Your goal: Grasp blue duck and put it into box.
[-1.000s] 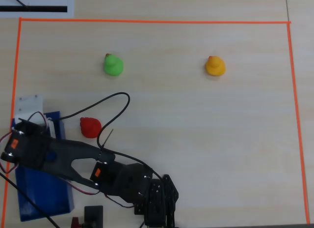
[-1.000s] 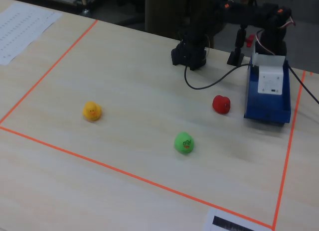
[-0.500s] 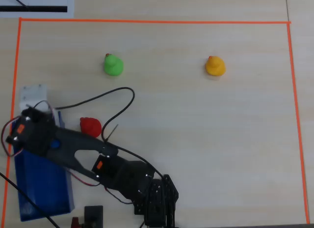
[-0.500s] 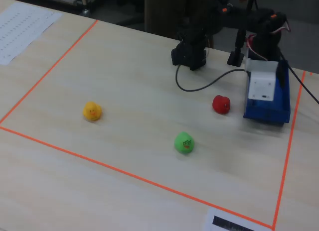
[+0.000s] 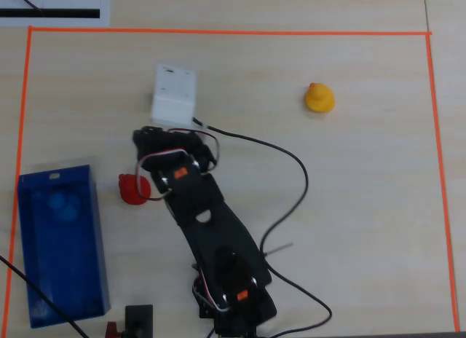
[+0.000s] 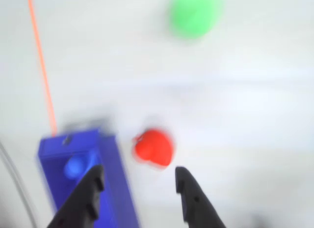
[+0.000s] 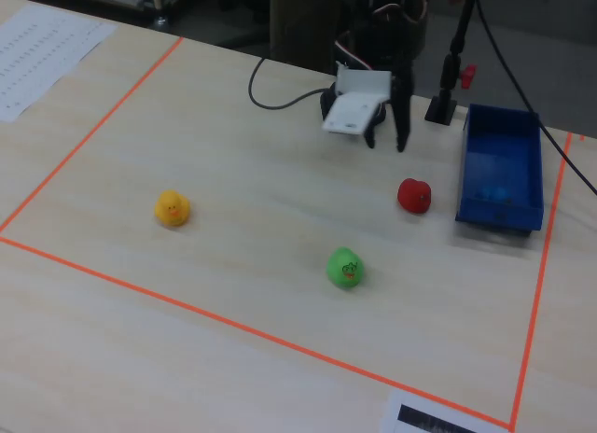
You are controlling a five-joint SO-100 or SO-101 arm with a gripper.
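Sitting inside the blue box (image 5: 62,243) is the blue duck (image 5: 64,205), near the box's end that is far from the arm's base in the overhead view. It shows in the wrist view too, as a blurry blue blob (image 6: 76,166) in the box (image 6: 113,179).

The pincer (image 6: 140,181) is wide apart and holds nothing. It hangs above the tabletop (image 7: 242,218), next to the box. A red duck (image 7: 414,195) stands just beside the box on the tabletop, not touching it. In the wrist view the red duck (image 6: 153,147) shows just past the gap between the two black fingers (image 6: 88,193).

A green duck (image 7: 345,268) stands farther from the box than the red one. A yellow duck (image 7: 172,209) stands well away from the box, on the other side of the orange tape (image 7: 233,326) square.
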